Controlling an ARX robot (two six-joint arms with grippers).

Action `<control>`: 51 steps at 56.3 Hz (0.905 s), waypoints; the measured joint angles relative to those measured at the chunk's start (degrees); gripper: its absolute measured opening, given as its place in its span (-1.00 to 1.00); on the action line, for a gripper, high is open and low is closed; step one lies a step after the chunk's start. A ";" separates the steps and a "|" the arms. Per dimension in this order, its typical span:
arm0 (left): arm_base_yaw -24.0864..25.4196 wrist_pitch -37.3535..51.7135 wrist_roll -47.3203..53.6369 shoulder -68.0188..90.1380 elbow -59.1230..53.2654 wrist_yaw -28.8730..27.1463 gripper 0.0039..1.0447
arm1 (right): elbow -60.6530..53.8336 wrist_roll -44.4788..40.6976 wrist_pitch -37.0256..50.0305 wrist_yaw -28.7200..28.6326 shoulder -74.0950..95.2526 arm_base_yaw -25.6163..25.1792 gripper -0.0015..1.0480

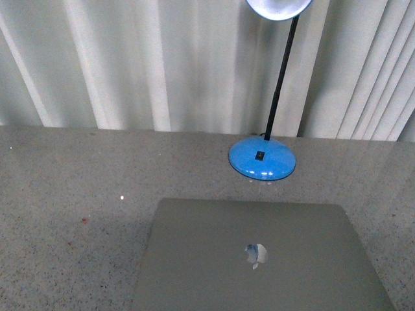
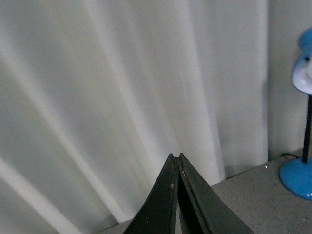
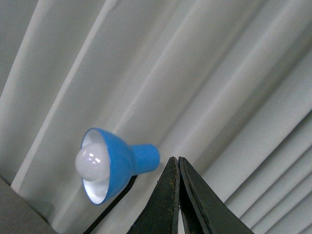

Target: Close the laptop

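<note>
1 laptop (image 1: pixel 259 272): lid down, flat on worktop (image 1: pixel 65 188), logo (image 1: pixel 256 254) up. 1 blue lamp (image 1: pixel 262 159): just behind it. Both left tool (image 2: pixel 176 156) and right tool (image 3: pixel 175 159): tips pressed together, gripping nothing.

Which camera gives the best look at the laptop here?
The front view: the laptop lies flat on the table, lid down with its logo showing. Neither wrist view shows it, only curtain and the blue lamp.

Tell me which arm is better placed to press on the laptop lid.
Right, marginally: the laptop lies right of centre, its lid apparently already flat. Both the left gripper and right gripper are shut, facing the curtain.
</note>
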 joint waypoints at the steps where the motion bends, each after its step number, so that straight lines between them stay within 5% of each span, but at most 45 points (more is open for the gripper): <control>1: 0.83 -1.25 -2.38 -0.63 0.09 -2.27 -0.89 | -0.11 0.61 0.02 0.35 -0.57 -0.17 -0.94; 8: 0.98 -6.51 -12.57 -6.19 -4.94 -12.66 -0.94 | -0.31 3.28 -0.26 1.55 -3.61 -1.38 -0.94; 16: -1.70 -2.12 -16.22 -11.96 -15.39 -15.08 -0.94 | -1.81 18.78 -22.34 20.35 -11.50 -1.29 -0.94; 25: -4.28 1.42 -17.00 -16.85 -25.07 -17.44 -0.94 | -14.73 26.08 -19.10 18.75 -17.33 -4.44 -0.94; 51: -12.57 4.52 -17.81 -29.77 -41.03 -25.75 -0.94 | -36.83 27.80 -11.10 18.45 -30.56 -4.63 -0.94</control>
